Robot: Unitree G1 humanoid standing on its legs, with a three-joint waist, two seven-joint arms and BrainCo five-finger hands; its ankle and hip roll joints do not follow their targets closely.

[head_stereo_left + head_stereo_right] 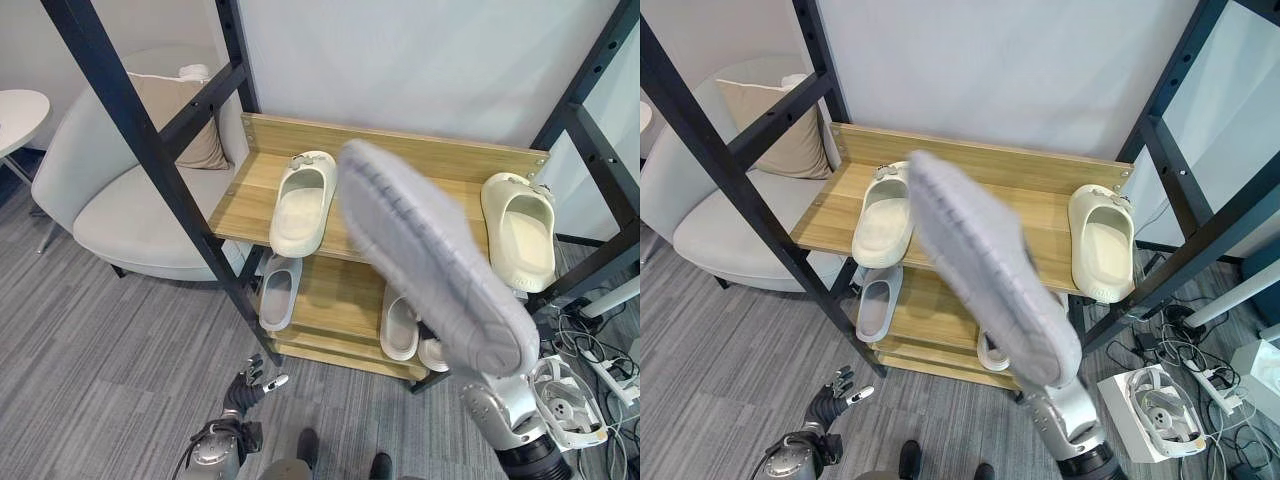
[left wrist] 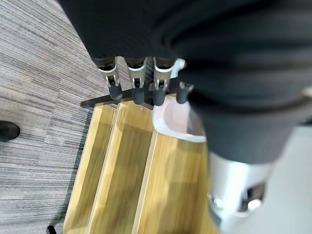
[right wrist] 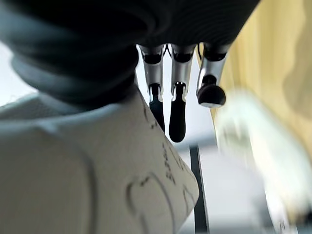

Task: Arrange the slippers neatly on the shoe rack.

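You've got the grey slipper [image 1: 432, 262] up in the air in your right hand [image 1: 505, 408], sole facing the head camera, heel end pointing up towards the back of the shoe rack [image 1: 400, 155]. The hand grips it at the toe end; in the right wrist view the fingers [image 3: 177, 117] lie curled along the slipper's pale edge, so it reads as a hold on the toe. Your left hand [image 1: 246, 386] hangs low over the carpet with fingers loosely spread, holding nothing.

Now look at the top shelf: one cream slipper [image 1: 300, 202] sits towards its left end, another cream slipper [image 1: 522, 228] at its right end, and there's bare wood between them. That gap looks like your best landing spot. Turn the sole down before you lower it, or it lands upside down. Line the toe up with the back board like the cream ones, and keep clear of both neighbours so you don't nudge them out of line. The black frame post [image 1: 585, 150] stands close on the right, so come in from the front edge, not from the side.

On the lower shelf a grey slipper [image 1: 278, 294] lies at the left end and a pale pair [image 1: 400, 326] towards the right; it may be the held one's partner.

Writing: there's moulded tread on the sole, and partly legible lettering on the held slipper
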